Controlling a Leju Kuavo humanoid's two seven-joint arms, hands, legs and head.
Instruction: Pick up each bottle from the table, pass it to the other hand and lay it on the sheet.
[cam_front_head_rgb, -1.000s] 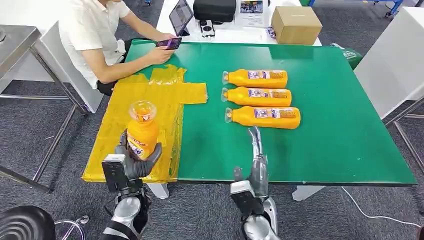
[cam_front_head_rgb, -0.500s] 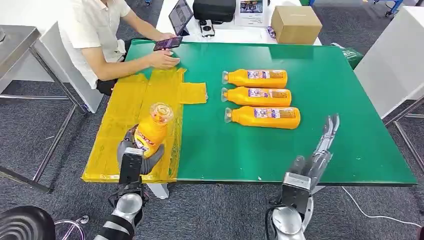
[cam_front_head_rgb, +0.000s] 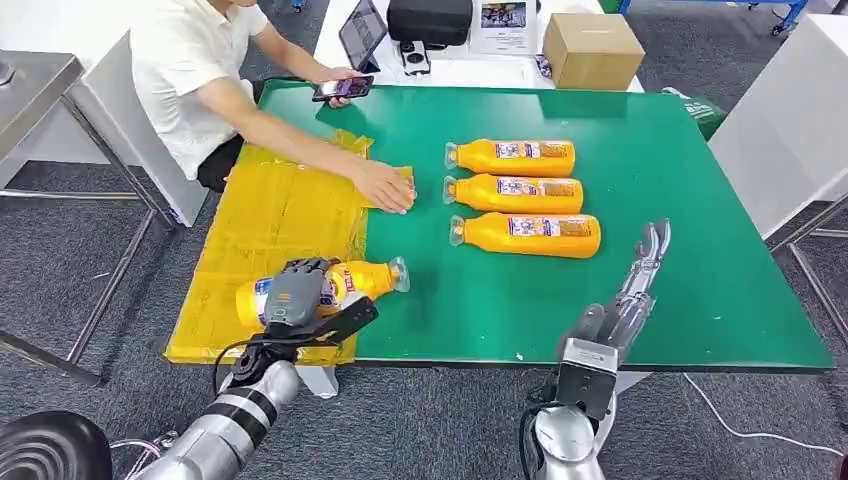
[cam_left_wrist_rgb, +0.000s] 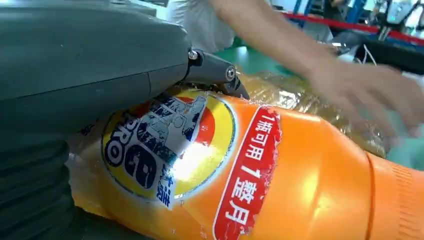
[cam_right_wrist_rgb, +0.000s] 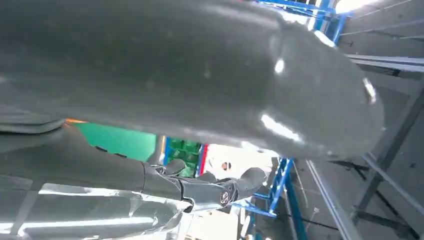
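On the near left corner of the green-topped bench (cam_front_head_rgb: 620, 300), the left hand (cam_front_head_rgb: 298, 292) grips an orange plastic bottle with a yellow and red label (cam_front_head_rgb: 330, 286), which lies on its side on the crinkled yellow plastic sheet (cam_front_head_rgb: 260, 215). Its clear cap end points toward the middle of the bench and reaches just past the sheet's edge onto the green surface. From the left wrist view, the same bottle (cam_left_wrist_rgb: 260, 175) sits close under the grey cover of the left hand (cam_left_wrist_rgb: 90, 65), with dark fingers (cam_left_wrist_rgb: 215, 72) curled over its label.

Toward the near right edge of the bench, the right hand (cam_front_head_rgb: 640, 275) is raised with its fingers stretched out straight and apart, holding nothing. From the right wrist view, the right hand (cam_right_wrist_rgb: 200, 187) shows as dark extended fingers with nothing between them.

Further back, near the middle of the bench, three more orange bottles (cam_front_head_rgb: 520, 195) lie on their sides in a row, one behind another, caps pointing toward the sheet and well apart from both hands.

At the far left side a person in a white shirt (cam_front_head_rgb: 190, 80) leans over the bench, one hand (cam_front_head_rgb: 388, 186) pressed flat on the far corner of the sheet, just beside the caps of the three bottles, while the other holds a phone (cam_front_head_rgb: 342, 88).
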